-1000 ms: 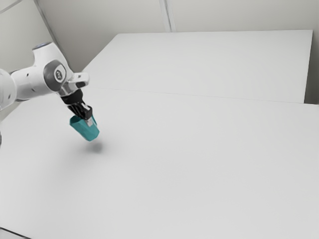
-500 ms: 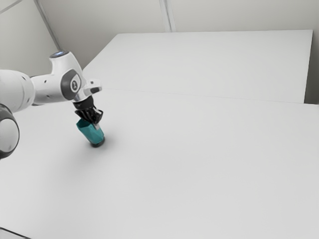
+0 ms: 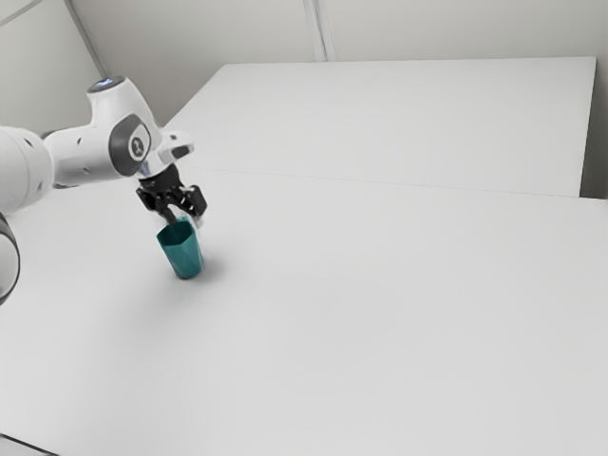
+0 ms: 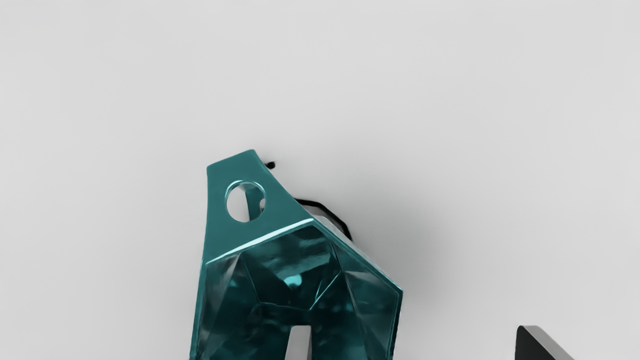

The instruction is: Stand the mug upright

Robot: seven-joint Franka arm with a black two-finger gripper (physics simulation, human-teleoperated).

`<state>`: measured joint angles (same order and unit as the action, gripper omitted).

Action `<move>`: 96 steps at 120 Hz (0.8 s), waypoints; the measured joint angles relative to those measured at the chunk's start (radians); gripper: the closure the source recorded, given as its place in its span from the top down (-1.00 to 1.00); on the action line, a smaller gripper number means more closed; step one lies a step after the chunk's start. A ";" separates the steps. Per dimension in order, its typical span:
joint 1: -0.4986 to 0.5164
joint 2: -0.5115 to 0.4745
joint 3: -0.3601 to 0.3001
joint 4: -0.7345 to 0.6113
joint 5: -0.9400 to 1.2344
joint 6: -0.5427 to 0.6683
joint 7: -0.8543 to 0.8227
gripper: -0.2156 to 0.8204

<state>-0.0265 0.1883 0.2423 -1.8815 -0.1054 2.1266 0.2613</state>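
"Where does the mug (image 3: 182, 255) lie?" asked the first.

"Right under the gripper (image 3: 186, 222), on the surface (image 3: 380, 313)," said the second. "It looks upright, or nearly so, mouth up."

"And the fingers?"

"Apart. In the wrist view one fingertip (image 4: 300, 342) lies over or inside the mug's mouth (which of the two, the second speaker cannot tell), and the other sits outside, clear of the wall."

"So the mug's wall comes between them?"

"It does, with the gripper open and holding nothing. The inside is dark teal and faceted, and that finger covers part of it. The handle (image 4: 220, 220), with its round hole, juts out from the rim, away from the fingers."

"What else is around?"

"A dark curved edge (image 4: 325, 204) peeks out from behind the mug, too hidden to name. A shadow falls beside the mug, and a pale panel (image 3: 408, 123) lies well beyond, in the exterior view"
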 joint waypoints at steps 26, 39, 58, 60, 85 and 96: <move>-0.016 -0.035 -0.046 0.195 0.044 -0.189 -0.016 0.47; -0.021 -0.047 -0.065 0.283 0.059 -0.288 -0.022 0.51; -0.021 -0.113 -0.070 0.306 0.061 -0.376 -0.029 0.55; -0.022 -0.116 -0.070 0.306 0.061 -0.382 -0.029 0.55; -0.036 -0.135 -0.069 0.307 0.063 -0.427 -0.035 0.57; -0.035 -0.134 -0.069 0.307 0.063 -0.436 -0.037 0.58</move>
<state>-0.0611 0.0541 0.1738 -1.5743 -0.0426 1.6910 0.2240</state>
